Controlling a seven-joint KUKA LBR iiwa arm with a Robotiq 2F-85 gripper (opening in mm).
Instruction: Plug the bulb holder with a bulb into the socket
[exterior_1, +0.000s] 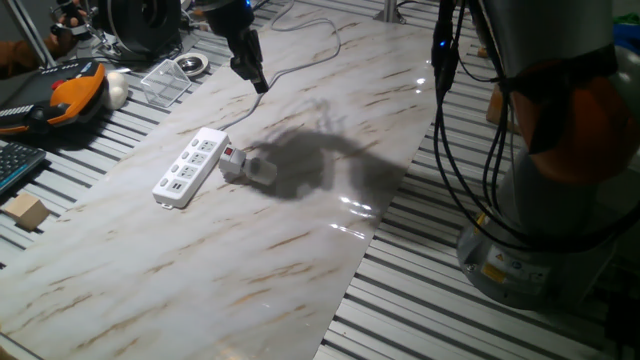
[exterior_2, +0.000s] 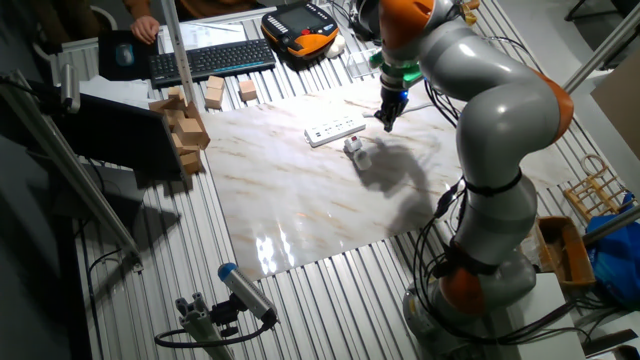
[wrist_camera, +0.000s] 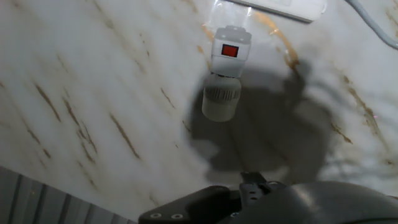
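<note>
The socket is a long white power strip (exterior_1: 190, 165) lying on the marble board, with its thin cord (exterior_1: 310, 55) running to the back. The white bulb holder (exterior_1: 234, 160), with a red spot, lies on its side right beside the strip's long edge, unplugged. Its bulb (exterior_1: 262, 171) points away from the strip. My gripper (exterior_1: 258, 82) hangs above the board behind them, empty, with the fingers looking closed to a point. The hand view shows the holder (wrist_camera: 231, 50), the bulb (wrist_camera: 221, 102) and the strip's edge (wrist_camera: 280, 6) below me. The other fixed view shows the strip (exterior_2: 335, 130), the holder (exterior_2: 353, 146) and the gripper (exterior_2: 387, 118).
An orange tool (exterior_1: 75, 90), a white ball (exterior_1: 117, 90) and a clear plastic box (exterior_1: 165, 80) sit at the back left. A keyboard (exterior_1: 15, 165) and a wooden block (exterior_1: 27, 212) lie left of the board. More wooden blocks (exterior_2: 185, 125) are stacked near the board's corner.
</note>
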